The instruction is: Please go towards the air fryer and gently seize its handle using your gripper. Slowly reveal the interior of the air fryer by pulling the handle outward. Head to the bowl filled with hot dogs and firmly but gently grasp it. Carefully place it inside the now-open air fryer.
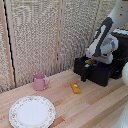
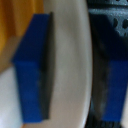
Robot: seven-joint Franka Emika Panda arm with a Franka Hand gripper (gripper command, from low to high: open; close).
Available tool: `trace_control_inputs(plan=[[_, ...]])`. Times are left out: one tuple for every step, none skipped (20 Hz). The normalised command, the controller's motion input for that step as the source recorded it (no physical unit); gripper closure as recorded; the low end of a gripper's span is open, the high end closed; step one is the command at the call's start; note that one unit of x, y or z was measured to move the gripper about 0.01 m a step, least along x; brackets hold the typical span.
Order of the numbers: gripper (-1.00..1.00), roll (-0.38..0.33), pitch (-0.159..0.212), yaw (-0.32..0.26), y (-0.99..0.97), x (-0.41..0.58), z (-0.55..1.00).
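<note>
Currently we log: air fryer [image 1: 102, 70] far right on desk [image 1: 95, 107], drawer open; gripper [image 1: 90, 62] over drawer, fingers [image 2: 35, 70] clamping white rim of bowl filled with hot dogs [image 2: 70, 65]. Step judged: placement. Next: lower, release gently.

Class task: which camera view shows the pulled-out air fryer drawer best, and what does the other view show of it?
The exterior view: the air fryer sits at that view's right, its drawer out and the handle visible at the front. The wrist view shows only a blurred dark perforated surface, probably the drawer's inside, behind the end effector and a white rim.
</note>
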Motion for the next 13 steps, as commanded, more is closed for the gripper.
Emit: trace_control_inputs(plan=[[-1.00, -0.073, 0.056, -0.081, 0.07, 0.000, 0.37], [-1.00, -0.063, 0.092, -0.059, 0.10, 0.000, 0.41], [-1.00, -0.043, 0.112, -0.056, 0.07, 0.000, 0.49], [-1.00, -0.029, 0.111, -0.061, 0.13, 0.000, 0.53], [-1.00, -0.016, 0.107, -0.076, 0.16, 0.000, 0.62], [-1.00, -0.001, 0.105, -0.087, 0.21, 0.017, 0.69], [-1.00, 0.000, 0.100, -0.104, 0.19, 0.023, 0.75], [-1.00, 0.016, 0.090, -0.107, 0.23, 0.054, 0.77], [-1.00, 0.031, 0.103, -0.099, 0.26, 0.083, 0.74], [-1.00, 0.026, 0.121, -0.097, 0.25, 0.117, 0.71], [-1.00, 0.021, 0.140, -0.096, 0.22, 0.117, 0.67], [-1.00, 0.009, 0.167, -0.086, 0.26, 0.146, 0.59], [-1.00, 0.030, 0.207, -0.060, 0.18, 0.137, 0.51]])
